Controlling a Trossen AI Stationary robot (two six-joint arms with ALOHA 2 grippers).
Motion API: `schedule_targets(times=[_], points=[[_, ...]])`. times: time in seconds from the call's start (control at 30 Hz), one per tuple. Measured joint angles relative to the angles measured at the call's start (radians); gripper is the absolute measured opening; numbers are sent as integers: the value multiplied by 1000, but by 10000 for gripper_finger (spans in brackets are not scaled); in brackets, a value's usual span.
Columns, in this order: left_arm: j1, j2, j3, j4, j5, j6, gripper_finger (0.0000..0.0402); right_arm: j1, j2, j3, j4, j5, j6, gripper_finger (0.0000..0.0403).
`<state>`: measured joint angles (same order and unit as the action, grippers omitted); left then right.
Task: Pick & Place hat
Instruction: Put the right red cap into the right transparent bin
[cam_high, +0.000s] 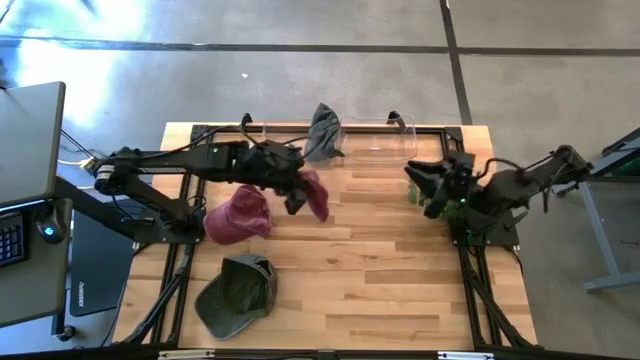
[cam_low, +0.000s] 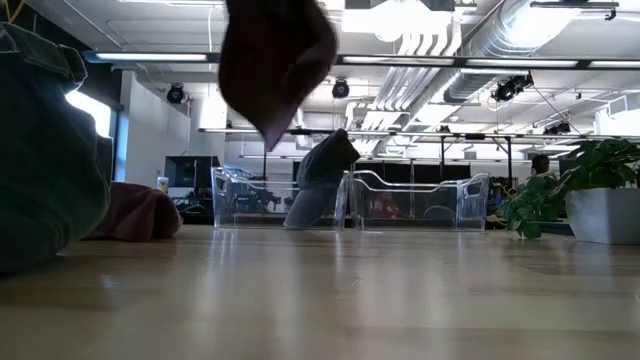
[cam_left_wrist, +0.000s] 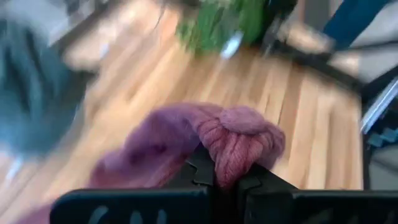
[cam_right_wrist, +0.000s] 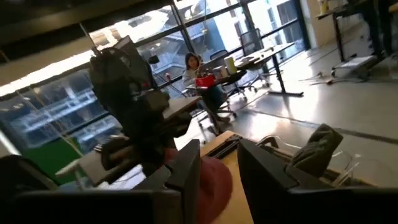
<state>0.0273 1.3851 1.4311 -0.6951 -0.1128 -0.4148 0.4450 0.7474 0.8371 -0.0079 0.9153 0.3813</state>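
My left gripper (cam_high: 297, 197) is over the middle of the table, shut on a maroon knit hat (cam_high: 316, 194) that hangs high in the low view (cam_low: 275, 60). A second maroon hat (cam_high: 238, 215) lies on the table to its left. An olive-green cap (cam_high: 238, 292) lies near the table's near edge. A grey hat (cam_high: 323, 130) is draped over the rim of a clear plastic bin (cam_high: 375, 140) at the far edge. My right gripper (cam_high: 413, 177) waits open by the right edge. My left gripper holds the maroon knit hat by a bunched fold of its fabric (cam_left_wrist: 231, 155), pinched between the two fingers (cam_left_wrist: 252, 180). The hat (cam_low: 270, 110) is lifted clear of the table and hangs below the gripper.
A potted green plant (cam_low: 570, 195) stands at the table's right side, close to my right arm. The bin (cam_low: 420, 205) runs along the far edge. Bare wood (cam_high: 370, 270) lies between the green cap and the right arm. A desk with a monitor (cam_high: 30, 140) stands left of the table.
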Motion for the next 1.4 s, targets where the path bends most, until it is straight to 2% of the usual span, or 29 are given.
schedule_targets(times=[0.1,0.23,0.3,0.5,0.63,0.77,0.9,1.0,1.27,1.4], points=[[-1,42,20,21,19,-21,3,-8,-26,1,-23,-65,15,112],[-1,80,43,-8,6,-35,3,-46,13,2,-33,-219,62,128],[-1,92,67,34,-16,-34,3,-67,59,2,-37,-302,89,137],[-1,137,82,26,-35,-34,3,-148,216,1,-40,-584,167,182],[-1,147,81,30,-17,-38,3,-209,314,7,-44,-711,107,222],[-1,177,79,39,11,-41,3,-255,412,92,-91,-696,-28,247],[-1,187,85,64,16,-62,3,-278,517,233,-212,-587,-164,252],[-1,196,79,38,17,-67,3,-289,590,333,-295,-565,-237,252],[-1,194,81,47,20,-91,3,-290,742,460,-421,-456,-294,251],[-1,192,81,49,30,-92,3,-291,756,465,-425,-392,-296,220]])
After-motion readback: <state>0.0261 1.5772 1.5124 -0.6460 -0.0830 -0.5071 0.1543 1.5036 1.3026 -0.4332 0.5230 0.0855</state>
